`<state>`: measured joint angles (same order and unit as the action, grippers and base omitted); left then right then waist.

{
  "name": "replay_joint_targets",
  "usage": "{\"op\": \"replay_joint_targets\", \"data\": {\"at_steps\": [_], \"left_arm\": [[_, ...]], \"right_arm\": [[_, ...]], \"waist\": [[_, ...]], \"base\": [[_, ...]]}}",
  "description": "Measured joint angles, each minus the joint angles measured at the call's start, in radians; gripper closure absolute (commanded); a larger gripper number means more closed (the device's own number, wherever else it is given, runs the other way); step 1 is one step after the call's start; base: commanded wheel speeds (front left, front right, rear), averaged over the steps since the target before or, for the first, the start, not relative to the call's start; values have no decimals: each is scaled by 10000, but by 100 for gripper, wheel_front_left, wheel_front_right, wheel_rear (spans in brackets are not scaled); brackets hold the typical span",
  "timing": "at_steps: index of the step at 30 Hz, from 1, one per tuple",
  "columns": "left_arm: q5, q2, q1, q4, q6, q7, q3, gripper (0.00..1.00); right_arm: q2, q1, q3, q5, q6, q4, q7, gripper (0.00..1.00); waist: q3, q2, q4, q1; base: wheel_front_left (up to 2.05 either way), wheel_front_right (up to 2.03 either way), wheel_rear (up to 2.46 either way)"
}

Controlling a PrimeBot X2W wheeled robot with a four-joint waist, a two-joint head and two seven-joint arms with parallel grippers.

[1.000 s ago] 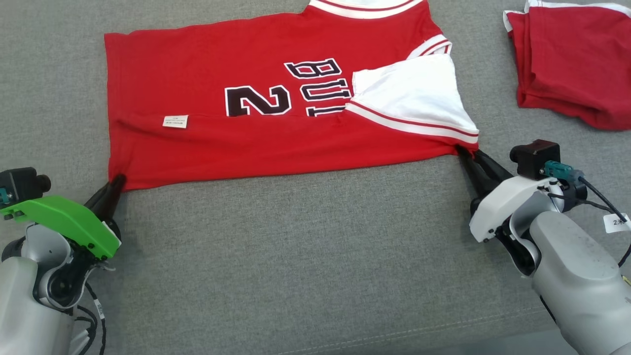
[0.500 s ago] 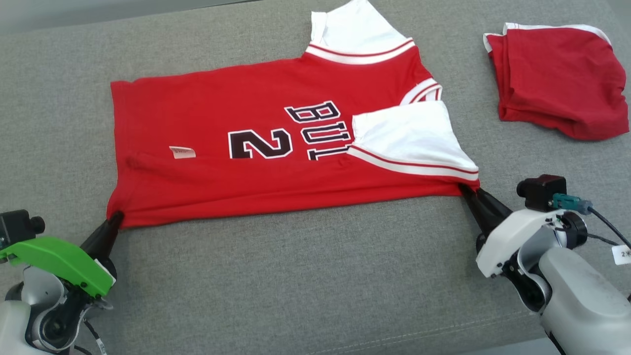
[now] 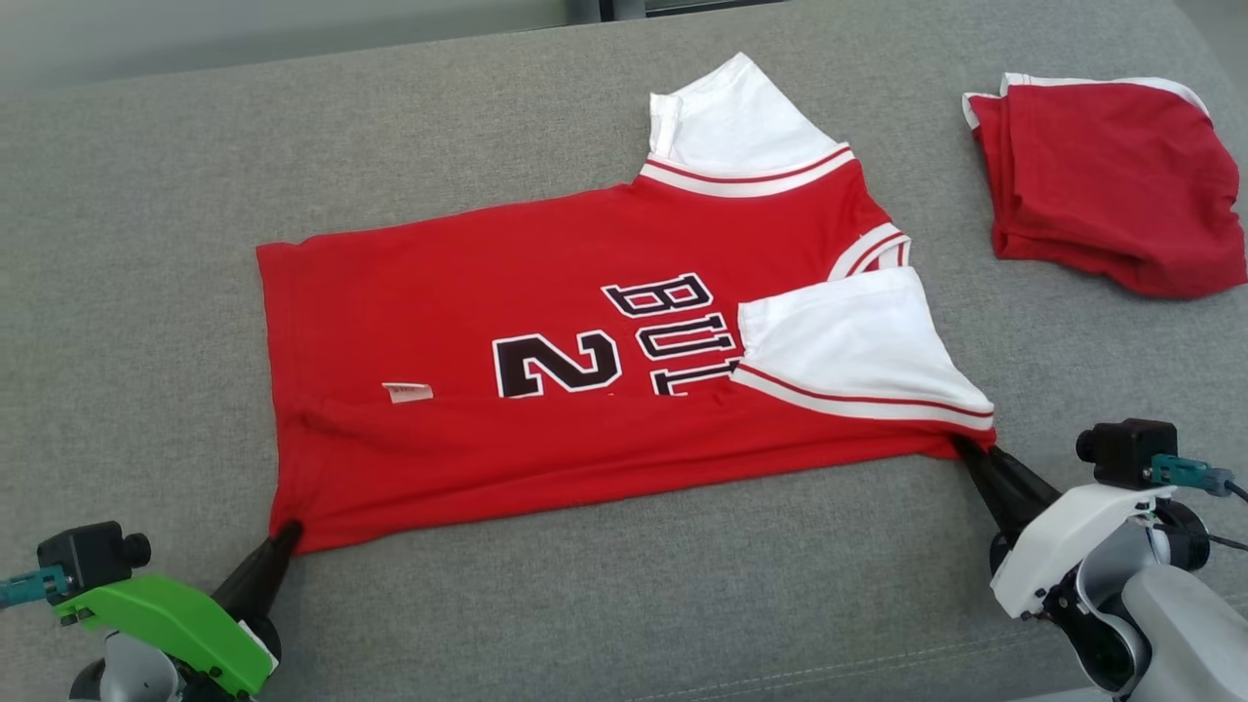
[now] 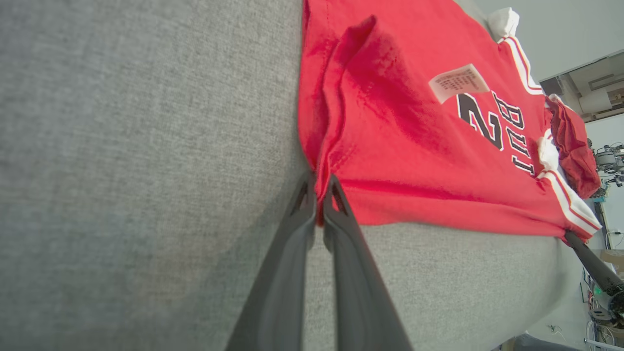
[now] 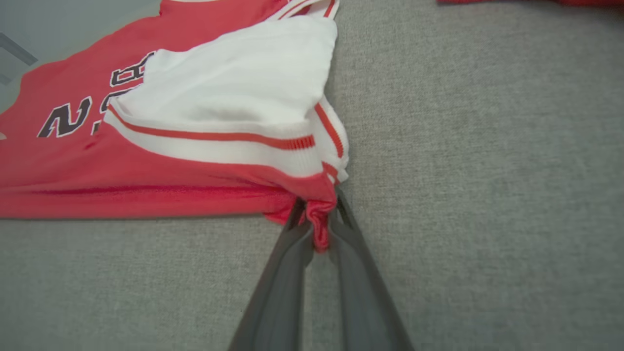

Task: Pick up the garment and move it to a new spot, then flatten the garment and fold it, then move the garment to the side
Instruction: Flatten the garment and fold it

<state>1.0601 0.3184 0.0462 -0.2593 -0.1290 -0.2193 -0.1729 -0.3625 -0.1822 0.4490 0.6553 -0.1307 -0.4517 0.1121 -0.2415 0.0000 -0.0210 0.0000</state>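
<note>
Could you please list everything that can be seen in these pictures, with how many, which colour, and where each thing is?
red jersey: one, red with white sleeves and black lettering, partly folded in the middle of the grey surface
white label: one, white, on the jersey, toward its left end
folded red garment: one, red with white trim, far right of the surface, apart from the jersey
grey surface: one, grey woven fabric, under both garments
left gripper: one, dark fingers with a green cover, lower left, shut on the jersey's near left corner
right gripper: one, dark fingers with a white cover, lower right, shut on the jersey's near right corner
</note>
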Motion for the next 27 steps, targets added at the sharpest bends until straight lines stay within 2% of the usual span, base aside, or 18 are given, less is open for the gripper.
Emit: {"op": "replay_joint_targets", "data": {"at_steps": [8, 18, 24, 27], "left_arm": [[54, -8, -672, 577, 75, -2, 50, 100], [104, 151, -1274, 1379, 353, -59, 115, 100], [123, 182, -1574, 1521, 512, -121, 155, 100], [123, 182, -1741, 1634, 602, -159, 128, 100]], "right_arm": [[-376, 745, -6, 119, 111, 959, -533, 100], [-759, 1615, -81, 324, 458, 2243, -1039, 100], [-792, 1786, -2, 328, 554, 2784, -1323, 100], [-830, 1827, 12, 326, 713, 2976, -1476, 100]], "waist": [[64, 0, 230, 0], [14, 0, 184, 0], [27, 0, 79, 0], [75, 0, 5, 0]], "base": [[0, 0, 0], [0, 0, 0], [0, 0, 0], [0, 0, 0]]}}
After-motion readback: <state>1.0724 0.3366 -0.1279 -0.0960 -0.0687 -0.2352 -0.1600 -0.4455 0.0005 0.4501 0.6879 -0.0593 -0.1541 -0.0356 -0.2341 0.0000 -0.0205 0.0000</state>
